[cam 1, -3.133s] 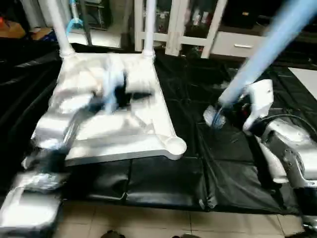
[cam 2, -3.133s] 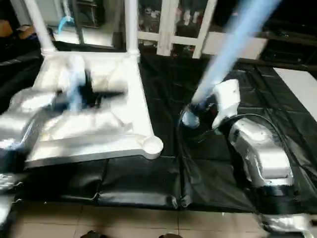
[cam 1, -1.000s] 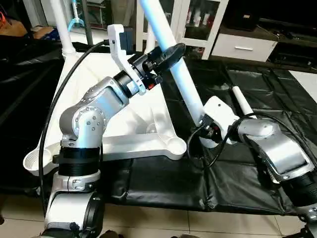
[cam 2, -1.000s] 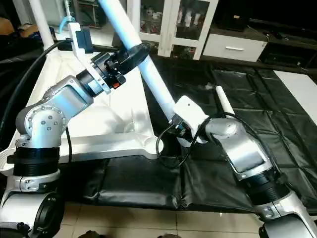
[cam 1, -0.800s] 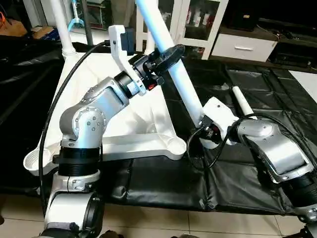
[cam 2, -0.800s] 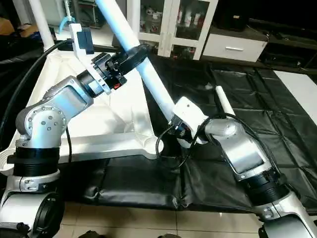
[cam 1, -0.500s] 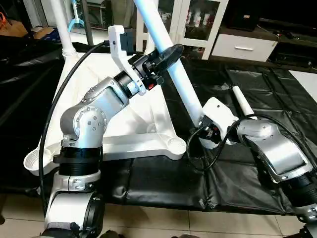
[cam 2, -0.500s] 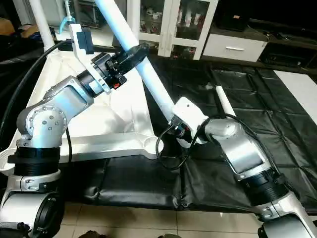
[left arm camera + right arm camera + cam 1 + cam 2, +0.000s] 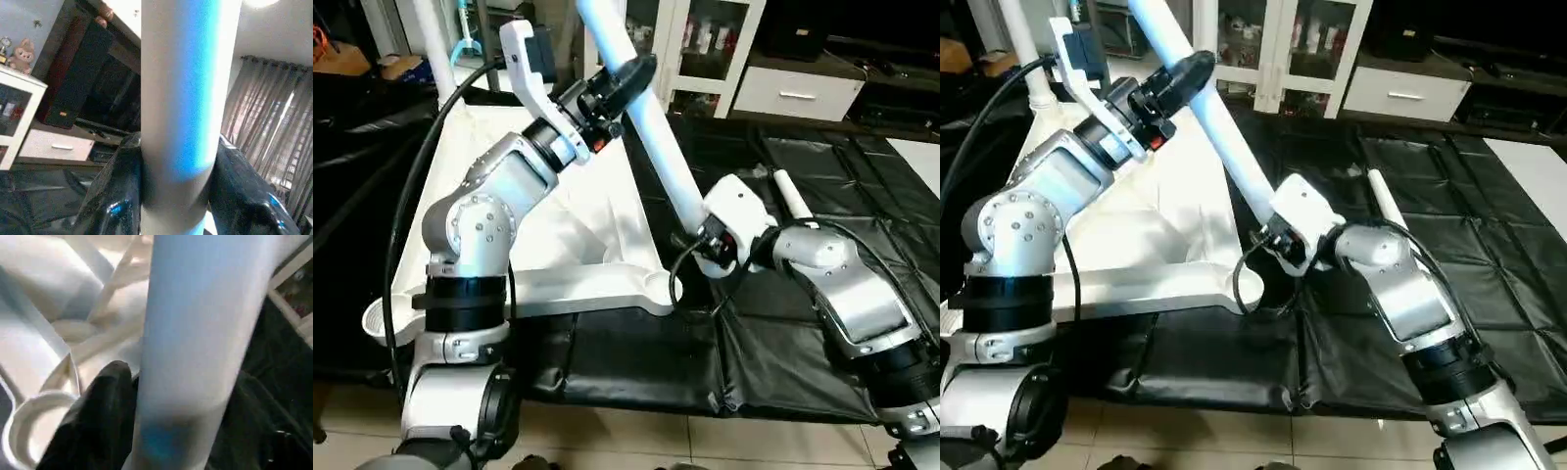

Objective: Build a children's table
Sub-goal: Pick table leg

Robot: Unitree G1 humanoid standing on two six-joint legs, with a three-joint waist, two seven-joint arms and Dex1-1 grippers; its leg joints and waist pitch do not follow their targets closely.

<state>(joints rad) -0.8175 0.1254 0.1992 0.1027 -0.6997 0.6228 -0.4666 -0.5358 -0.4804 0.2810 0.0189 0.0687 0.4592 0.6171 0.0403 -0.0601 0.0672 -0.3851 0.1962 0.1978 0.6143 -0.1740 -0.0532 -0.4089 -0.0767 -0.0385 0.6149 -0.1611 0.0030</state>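
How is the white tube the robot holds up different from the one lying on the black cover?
The held leg slants up off the surface, gripped by the left pincer high up and the right pincer near its lower end. The spare leg lies flat on the black cover, untouched, partly hidden behind the right arm. Both are white tubes.

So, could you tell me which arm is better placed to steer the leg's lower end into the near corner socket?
Probably the right: its gripper holds the leg low, beside the socket.
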